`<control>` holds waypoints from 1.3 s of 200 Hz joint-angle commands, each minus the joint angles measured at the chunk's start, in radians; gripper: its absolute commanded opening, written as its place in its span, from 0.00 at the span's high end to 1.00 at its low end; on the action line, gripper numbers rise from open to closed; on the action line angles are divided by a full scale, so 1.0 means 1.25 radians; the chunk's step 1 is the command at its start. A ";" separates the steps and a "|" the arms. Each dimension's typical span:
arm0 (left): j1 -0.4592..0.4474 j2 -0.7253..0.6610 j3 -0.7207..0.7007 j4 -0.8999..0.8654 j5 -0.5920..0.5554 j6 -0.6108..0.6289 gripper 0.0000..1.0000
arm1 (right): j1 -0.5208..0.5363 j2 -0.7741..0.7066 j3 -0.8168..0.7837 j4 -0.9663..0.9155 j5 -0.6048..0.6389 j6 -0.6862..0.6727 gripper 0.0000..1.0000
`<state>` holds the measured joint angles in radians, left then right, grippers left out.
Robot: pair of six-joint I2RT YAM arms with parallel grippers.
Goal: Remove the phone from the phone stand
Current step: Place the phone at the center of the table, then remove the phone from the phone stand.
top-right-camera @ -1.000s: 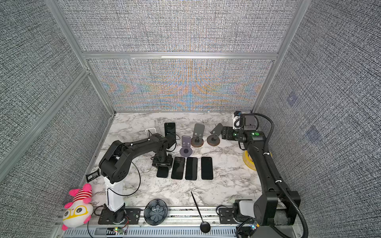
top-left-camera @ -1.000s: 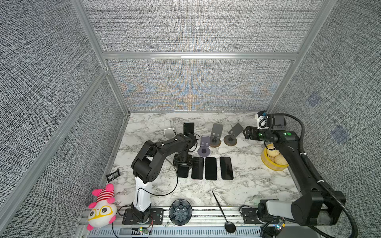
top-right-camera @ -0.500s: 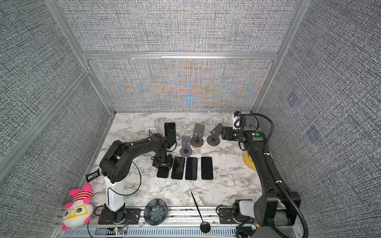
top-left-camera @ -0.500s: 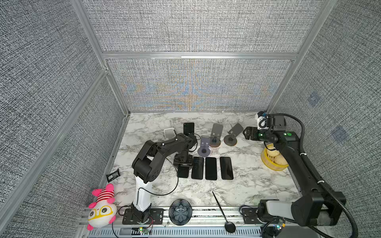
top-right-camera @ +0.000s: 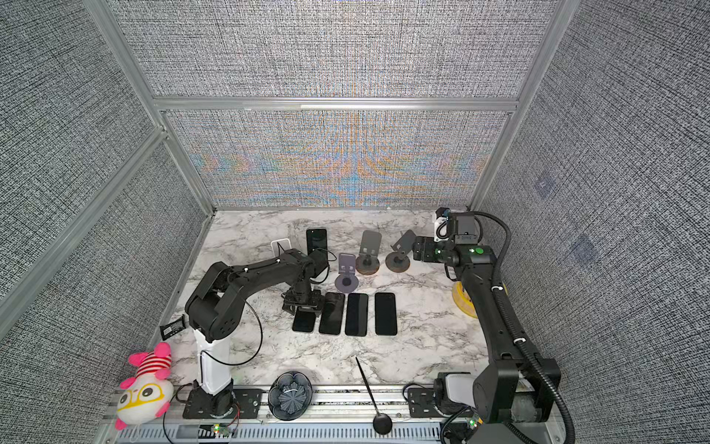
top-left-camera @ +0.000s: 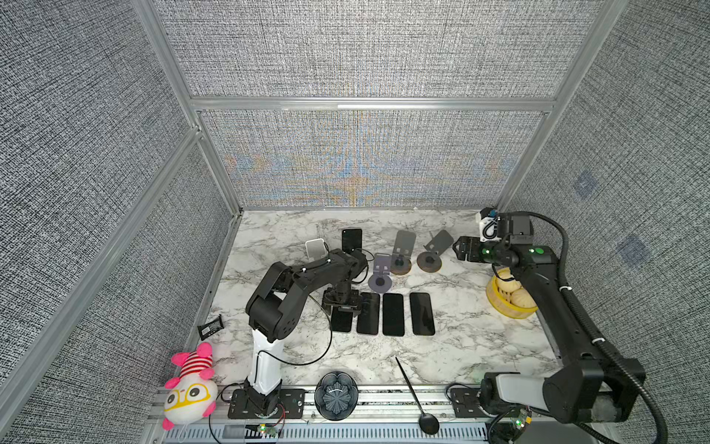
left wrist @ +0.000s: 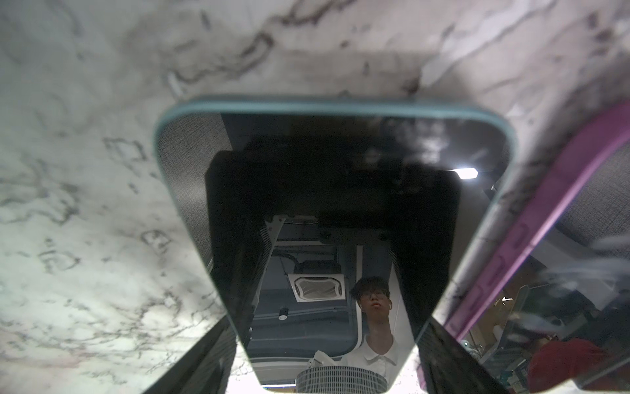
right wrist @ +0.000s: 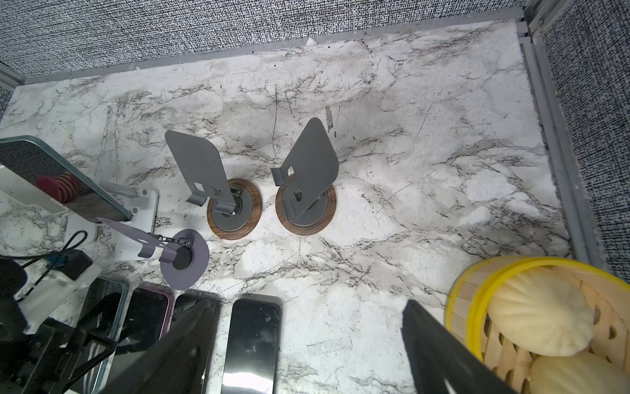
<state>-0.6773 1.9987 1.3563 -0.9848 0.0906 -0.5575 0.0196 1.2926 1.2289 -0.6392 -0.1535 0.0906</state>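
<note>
A teal-cased phone (left wrist: 334,191) lies flat on the marble at the left end of a row of phones (top-left-camera: 341,322) (top-right-camera: 304,322). My left gripper (top-left-camera: 343,307) (left wrist: 329,341) hangs just above it, open, one finger on each side and a strip of marble showing between each finger and the case. Another dark phone (top-left-camera: 352,239) (right wrist: 68,177) leans upright on a white phone stand (right wrist: 139,218) at the back. My right gripper (top-left-camera: 459,248) (right wrist: 306,341) hovers open and holds nothing, to the right of the stands.
Two grey stands on wooden bases (right wrist: 197,163) (right wrist: 313,153) and a purple stand (right wrist: 184,259) hold nothing. Three more phones (top-left-camera: 393,314) lie beside the teal one. A yellow steamer basket (top-left-camera: 495,303) with buns sits at right. A plush toy (top-left-camera: 190,384), dark bowl (top-left-camera: 336,396) and black spoon (top-left-camera: 413,388) lie at the front.
My left gripper's jaws have spread apart and let go of the teal-cased phone, which stays flat on the table. The right arm has not moved.
</note>
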 commanded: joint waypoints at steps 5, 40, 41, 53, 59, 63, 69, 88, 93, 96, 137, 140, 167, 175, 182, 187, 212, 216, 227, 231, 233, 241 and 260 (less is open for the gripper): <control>0.000 -0.006 0.006 -0.007 -0.043 -0.010 0.16 | 0.000 -0.005 -0.003 0.007 0.006 -0.007 0.13; -0.001 -0.073 0.029 -0.035 -0.056 -0.013 0.16 | 0.000 -0.007 -0.001 0.011 0.006 -0.005 0.13; -0.001 -0.075 0.029 -0.036 -0.056 -0.013 0.16 | 0.000 -0.006 -0.001 0.010 0.006 -0.005 0.13; -0.002 -0.090 0.037 -0.047 -0.059 -0.012 0.16 | 0.000 -0.008 0.000 0.011 0.003 -0.003 0.12; -0.003 -0.098 0.041 -0.052 -0.061 -0.012 0.16 | 0.000 -0.010 0.000 0.010 0.001 -0.003 0.13; -0.004 -0.103 0.043 -0.056 -0.062 -0.011 0.16 | 0.000 -0.012 -0.001 0.010 0.001 -0.003 0.13; -0.003 -0.111 0.046 -0.061 -0.066 -0.010 0.16 | 0.000 -0.014 -0.001 0.010 0.001 -0.003 0.13; -0.005 -0.136 0.056 -0.073 -0.072 -0.009 0.16 | 0.000 -0.019 -0.006 0.011 0.004 -0.004 0.12; -0.005 -0.142 0.061 -0.076 -0.072 -0.009 0.16 | 0.000 -0.019 -0.007 0.010 0.005 -0.004 0.12; -0.005 -0.145 0.064 -0.077 -0.072 -0.009 0.16 | 0.000 -0.020 -0.008 0.010 0.005 -0.004 0.13; -0.005 -0.181 0.100 -0.057 -0.091 0.004 0.18 | 0.001 -0.015 -0.011 0.019 0.007 -0.005 0.13; -0.005 -0.183 0.102 -0.055 -0.095 0.003 0.18 | 0.000 -0.014 -0.011 0.019 0.007 -0.005 0.13; -0.004 -0.203 0.117 0.000 -0.162 -0.023 0.17 | 0.000 -0.014 -0.014 0.023 0.006 -0.002 0.12; -0.004 -0.205 0.120 0.030 -0.183 -0.032 0.16 | 0.000 -0.014 -0.015 0.024 0.004 -0.001 0.13; -0.005 -0.205 0.120 0.056 -0.199 -0.043 0.16 | 0.000 -0.013 -0.015 0.025 0.004 0.001 0.13; -0.005 -0.203 0.121 0.082 -0.205 -0.047 0.15 | 0.001 -0.012 -0.015 0.024 0.004 0.001 0.12; -0.009 -0.181 0.132 0.176 -0.263 -0.060 0.09 | 0.000 -0.016 -0.011 0.018 0.006 -0.004 0.12; -0.010 -0.175 0.136 0.187 -0.278 -0.059 0.09 | 0.000 -0.016 -0.011 0.017 0.007 -0.005 0.12; -0.015 -0.162 0.146 0.211 -0.316 -0.055 0.07 | 0.000 -0.020 -0.011 0.018 0.009 -0.004 0.13; -0.015 -0.156 0.151 0.218 -0.331 -0.053 0.07 | 0.000 -0.021 -0.011 0.017 0.009 -0.004 0.13; -0.016 -0.155 0.153 0.222 -0.338 -0.052 0.07 | 0.000 -0.021 -0.011 0.017 0.010 -0.004 0.13; -0.018 -0.146 0.160 0.235 -0.362 -0.050 0.03 | 0.001 -0.024 -0.012 0.017 0.009 -0.004 0.12; -0.024 -0.129 0.164 0.276 -0.409 -0.047 0.02 | 0.000 -0.025 -0.012 0.017 0.011 -0.003 0.13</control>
<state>-0.7017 1.8179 1.5505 -0.7429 -0.2935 -0.6140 0.0196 1.2663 1.2106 -0.6212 -0.1448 0.0910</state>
